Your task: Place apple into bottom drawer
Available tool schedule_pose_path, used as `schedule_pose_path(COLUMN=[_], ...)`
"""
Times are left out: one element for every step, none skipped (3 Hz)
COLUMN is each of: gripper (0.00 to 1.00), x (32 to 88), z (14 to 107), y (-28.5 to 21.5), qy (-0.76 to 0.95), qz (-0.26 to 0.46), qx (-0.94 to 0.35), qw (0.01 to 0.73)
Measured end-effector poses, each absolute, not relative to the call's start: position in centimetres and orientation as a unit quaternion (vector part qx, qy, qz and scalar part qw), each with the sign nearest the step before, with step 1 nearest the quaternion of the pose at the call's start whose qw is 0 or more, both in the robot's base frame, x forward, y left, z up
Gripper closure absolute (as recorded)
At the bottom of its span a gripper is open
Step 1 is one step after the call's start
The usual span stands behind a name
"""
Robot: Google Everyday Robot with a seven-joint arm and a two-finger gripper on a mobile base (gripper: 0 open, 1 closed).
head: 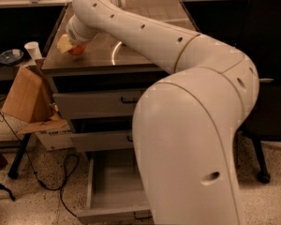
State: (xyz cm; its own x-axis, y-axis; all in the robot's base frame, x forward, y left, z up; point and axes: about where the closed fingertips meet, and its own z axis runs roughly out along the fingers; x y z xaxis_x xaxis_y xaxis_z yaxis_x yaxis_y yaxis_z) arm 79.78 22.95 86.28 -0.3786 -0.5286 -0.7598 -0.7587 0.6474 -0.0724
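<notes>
The apple [77,49], red-orange, sits on the cabinet top near its left edge, partly hidden by my gripper. My gripper [68,44] is at the end of the long white arm, right against the apple's left and upper side. The bottom drawer [99,186] is pulled out below, showing its deep grey tray, with its right part hidden behind my arm's bulky lower link. The two upper drawers [96,102] are closed.
A cardboard box [24,95] leans by the cabinet's left side. A white cup [33,49] and small dishes [9,55] stand on a low table to the left. A black chair [271,78] is on the right. A cable [47,182] lies on the floor.
</notes>
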Motion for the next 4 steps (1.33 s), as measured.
schedule_pose_path(gripper=[0.96,1.00,1.00,1.00], x=[76.3,69.4,65.6,63.0], z=[89.2,91.8,91.7,88.2], y=[19.8,14.7,10.4,5.7], qy=[0.799,0.777,0.772,0.779], qz=[0.176,0.216,0.238,0.273], qx=[-0.385,-0.392,-0.401,-0.404], qw=[0.427,0.443,0.432,0.394])
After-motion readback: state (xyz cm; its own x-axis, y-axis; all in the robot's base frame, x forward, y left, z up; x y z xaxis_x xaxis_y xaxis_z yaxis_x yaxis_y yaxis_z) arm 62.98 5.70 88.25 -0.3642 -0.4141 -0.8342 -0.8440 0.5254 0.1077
